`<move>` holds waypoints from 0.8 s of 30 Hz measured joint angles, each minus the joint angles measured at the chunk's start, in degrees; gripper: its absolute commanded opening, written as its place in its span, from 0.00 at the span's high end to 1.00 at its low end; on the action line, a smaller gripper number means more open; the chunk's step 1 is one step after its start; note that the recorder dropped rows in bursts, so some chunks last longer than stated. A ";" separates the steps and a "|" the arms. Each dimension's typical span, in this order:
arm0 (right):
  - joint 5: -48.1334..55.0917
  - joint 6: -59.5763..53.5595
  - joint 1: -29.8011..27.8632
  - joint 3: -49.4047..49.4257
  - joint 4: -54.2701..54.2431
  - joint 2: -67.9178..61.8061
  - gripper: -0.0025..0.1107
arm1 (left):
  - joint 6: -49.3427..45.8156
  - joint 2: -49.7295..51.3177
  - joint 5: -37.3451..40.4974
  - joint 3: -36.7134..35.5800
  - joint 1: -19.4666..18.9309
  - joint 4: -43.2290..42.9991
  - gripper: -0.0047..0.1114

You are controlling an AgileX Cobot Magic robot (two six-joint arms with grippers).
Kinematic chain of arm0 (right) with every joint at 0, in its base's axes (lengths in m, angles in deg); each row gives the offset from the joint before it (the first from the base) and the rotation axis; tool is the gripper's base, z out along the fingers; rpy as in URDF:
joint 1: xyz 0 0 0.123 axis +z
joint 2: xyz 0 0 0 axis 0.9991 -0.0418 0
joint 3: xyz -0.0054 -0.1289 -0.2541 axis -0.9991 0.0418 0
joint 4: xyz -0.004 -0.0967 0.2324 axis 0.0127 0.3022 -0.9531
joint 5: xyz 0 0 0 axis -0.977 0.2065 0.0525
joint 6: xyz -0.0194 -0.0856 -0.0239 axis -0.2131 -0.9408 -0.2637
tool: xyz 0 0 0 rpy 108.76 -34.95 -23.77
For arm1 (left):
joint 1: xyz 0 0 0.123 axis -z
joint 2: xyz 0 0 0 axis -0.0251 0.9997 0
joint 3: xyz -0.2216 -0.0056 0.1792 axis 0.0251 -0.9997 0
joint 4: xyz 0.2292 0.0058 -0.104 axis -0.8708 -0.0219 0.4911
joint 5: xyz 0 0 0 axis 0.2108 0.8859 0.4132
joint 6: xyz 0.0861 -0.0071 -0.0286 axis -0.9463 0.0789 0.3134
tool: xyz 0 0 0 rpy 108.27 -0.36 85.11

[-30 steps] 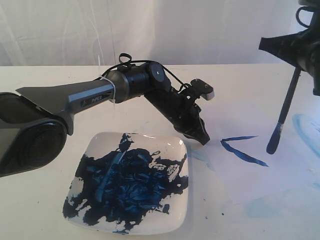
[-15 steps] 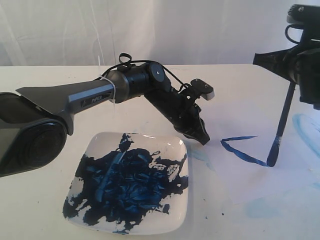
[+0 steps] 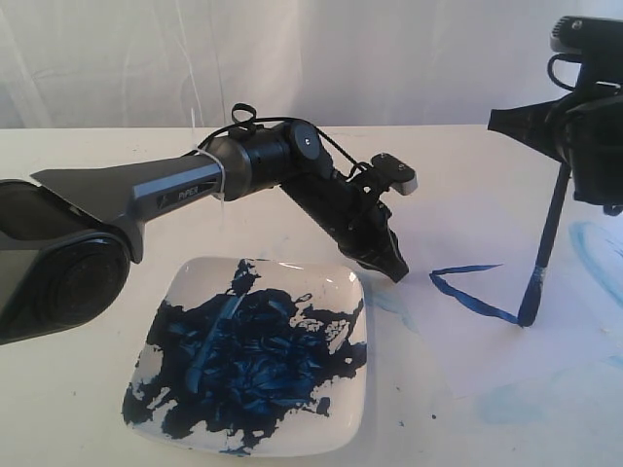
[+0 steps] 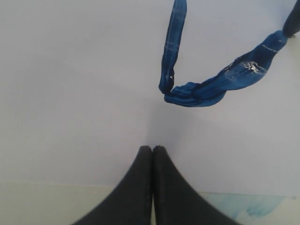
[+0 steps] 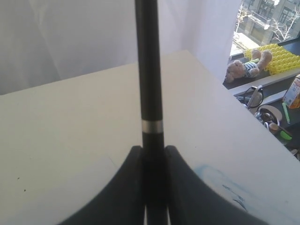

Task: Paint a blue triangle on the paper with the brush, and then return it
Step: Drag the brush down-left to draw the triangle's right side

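Right gripper point(image 5: 152, 151): jaws are pinching the brush point(image 5: 149, 70) on its black handle, right next to the silver band. The gap is narrow and the handle fills it. The brush hangs near upright with a slight tilt, bristles down. In the exterior view its blue tip touches the paper point(image 3: 506, 365) at the outer end of the lower stroke.

Left gripper point(image 4: 152, 151): jaws are pressed together with nothing between them. The tips sit low at the paper's edge on the side nearest the plate point(image 3: 352, 389). We can't tell if they actually touch the sheet.

Triangle point(image 3: 474, 292): we count two thick dark blue strokes meeting in a corner just ahead of the left gripper's tips. The side toward the brush is open. The paint looks wet and glossy in the left wrist view.

Surface: white table point(image 3: 78, 418) with the paper lying flat, to the right of the plate in the exterior view. The plate is square, white and glossy, and mostly smeared with dark blue paint. There's a pale blue smear point(image 3: 594, 248) right of the brush and more pale blue at the paper's near edge. A few dark specks sit on the table.

Room: a white curtain point(image 3: 409, 58) hangs behind the table. In the right wrist view we see a window with buildings outside. There's also a stuffed toy point(image 5: 247, 69), a yellow tray-like thing point(image 5: 280, 55) and clutter we can't identify.
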 measured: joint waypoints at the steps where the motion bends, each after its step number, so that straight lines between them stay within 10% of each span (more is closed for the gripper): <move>1: -0.04 0.15 0.00 0.00 0.23 0.00 0.98 | 0.00 0.00 0.00 0.00 0.00 0.00 0.96; 24: -0.31 2.44 0.00 -0.04 1.76 0.00 0.98 | 0.00 0.00 0.00 0.00 0.00 0.00 0.96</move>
